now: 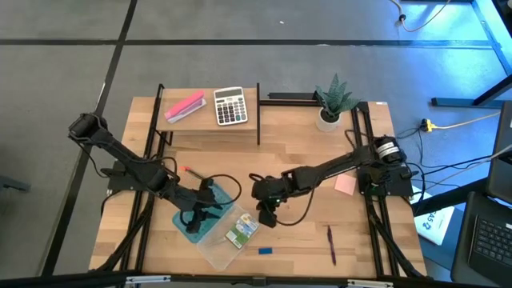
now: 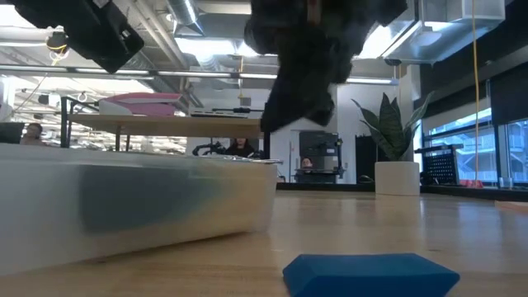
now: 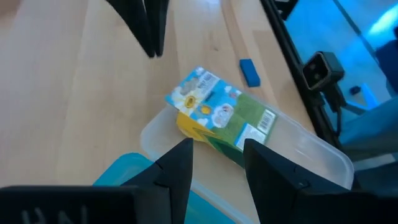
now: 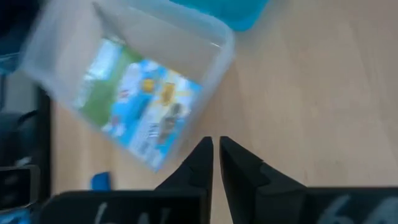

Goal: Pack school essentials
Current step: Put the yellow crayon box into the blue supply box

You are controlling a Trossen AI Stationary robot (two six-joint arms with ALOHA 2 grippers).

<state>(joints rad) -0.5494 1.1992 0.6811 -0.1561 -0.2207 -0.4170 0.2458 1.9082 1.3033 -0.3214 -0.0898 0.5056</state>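
The yellow-green crayon box [image 1: 242,230] lies in a clear plastic container [image 1: 218,250] at the table's near middle; it also shows in the left wrist view [image 3: 217,115] and the right wrist view [image 4: 140,109]. My left gripper [image 1: 196,220] is open and empty over the container's teal lid [image 1: 210,226], its fingers [image 3: 180,165] short of the box. My right gripper [image 1: 268,214] is shut and empty beside the container's right side [image 4: 216,152]. The tiny blue eraser [image 1: 265,250] and the dark-red pen [image 1: 331,244] lie on the table. A red tip [image 1: 184,170] shows behind my left arm. The scissors are not seen.
A raised shelf [image 1: 210,124] at the far side carries the pink block [image 1: 186,106] and the grey calculator [image 1: 230,106]. A potted plant [image 1: 332,104] stands at the far right, and a pink note [image 1: 345,185] lies near my right arm. Bare wood lies around the pen.
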